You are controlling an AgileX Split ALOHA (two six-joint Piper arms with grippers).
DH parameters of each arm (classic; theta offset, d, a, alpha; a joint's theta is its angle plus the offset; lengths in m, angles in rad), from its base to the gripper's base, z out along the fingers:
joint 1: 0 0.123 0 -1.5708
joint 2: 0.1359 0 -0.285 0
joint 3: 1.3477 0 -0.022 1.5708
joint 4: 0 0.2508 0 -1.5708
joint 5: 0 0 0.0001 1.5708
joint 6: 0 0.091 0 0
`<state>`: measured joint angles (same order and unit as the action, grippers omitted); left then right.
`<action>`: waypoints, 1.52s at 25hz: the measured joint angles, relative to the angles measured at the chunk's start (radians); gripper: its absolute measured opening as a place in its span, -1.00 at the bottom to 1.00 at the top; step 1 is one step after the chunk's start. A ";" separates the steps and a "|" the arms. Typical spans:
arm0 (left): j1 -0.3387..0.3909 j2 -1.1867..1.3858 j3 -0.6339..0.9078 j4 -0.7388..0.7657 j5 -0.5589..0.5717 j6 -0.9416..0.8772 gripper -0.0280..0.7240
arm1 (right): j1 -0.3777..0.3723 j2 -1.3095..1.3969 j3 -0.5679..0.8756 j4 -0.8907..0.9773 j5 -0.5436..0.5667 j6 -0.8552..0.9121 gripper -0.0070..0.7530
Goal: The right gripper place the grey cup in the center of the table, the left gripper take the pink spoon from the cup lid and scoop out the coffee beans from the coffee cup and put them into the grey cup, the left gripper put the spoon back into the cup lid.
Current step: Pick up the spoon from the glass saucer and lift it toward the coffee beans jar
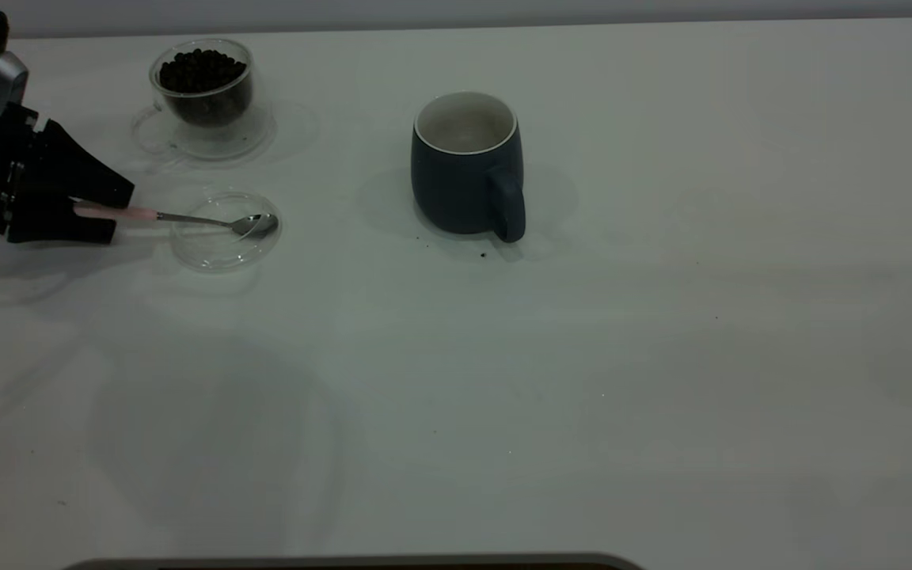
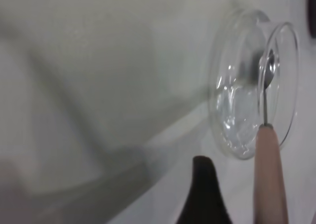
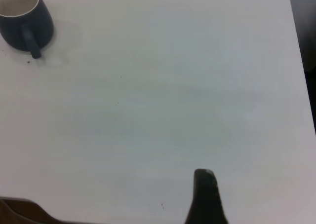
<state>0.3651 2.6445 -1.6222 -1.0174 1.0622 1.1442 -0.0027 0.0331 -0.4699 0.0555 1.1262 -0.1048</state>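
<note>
I had the left tool (image 1: 96, 212) low over the worktop (image 1: 662, 356) near its left edge, jaws just starting to close around the pale handle of the pink spoon (image 1: 187, 218). From the exterior view, the handle ran straight into the gap between the two black fingers; from the left wrist view, one dark finger (image 2: 205, 194) sat just beside the handle. I read that as not yet gripped.

The spoon's metal bowl lay inside the cup lid (image 1: 222, 253), so nothing was lifted yet. The grey cup (image 1: 464, 178) stood upright around the middle of the worktop, toward the far edge, handle facing the near edge, and looked empty inside. So the first step was done, and I judged we were right at the pick-up of the spoon.

The coffee cup (image 1: 204, 91) stood on its clear saucer (image 1: 274, 131) near the far left corner, just behind the lid, with the coffee beans (image 1: 201, 70) heaped nearly to the rim.

The right tool (image 3: 207, 199) hung off over the right side, well apart from everything. Only one fingertip showed, so I could not tell its opening.

Next I would need a clean lift without dragging the lid along, then a swing to the coffee cup with the bowl tipped down into the beans.
</note>
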 joint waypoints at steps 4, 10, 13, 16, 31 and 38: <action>0.000 0.000 0.000 -0.007 0.006 0.000 0.46 | 0.000 0.000 0.000 0.000 0.000 0.000 0.57; 0.000 0.000 0.000 -0.009 0.007 0.000 0.14 | 0.000 0.000 0.000 0.000 0.000 0.000 0.57; 0.000 0.000 0.000 -0.009 0.007 0.000 -0.03 | 0.000 0.000 0.000 0.000 0.000 0.000 0.57; 0.000 0.000 0.000 -0.019 0.007 0.000 -0.23 | 0.000 0.000 0.000 0.000 0.000 0.000 0.57; 0.000 0.000 0.000 -0.070 0.009 0.000 -0.56 | 0.000 0.000 0.000 0.000 0.000 0.000 0.57; 0.008 0.000 -0.001 -0.065 0.032 0.000 -0.58 | 0.000 0.000 0.000 0.000 0.000 0.000 0.57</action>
<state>0.3731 2.6445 -1.6232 -1.0828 1.0940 1.1445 -0.0027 0.0331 -0.4699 0.0555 1.1262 -0.1048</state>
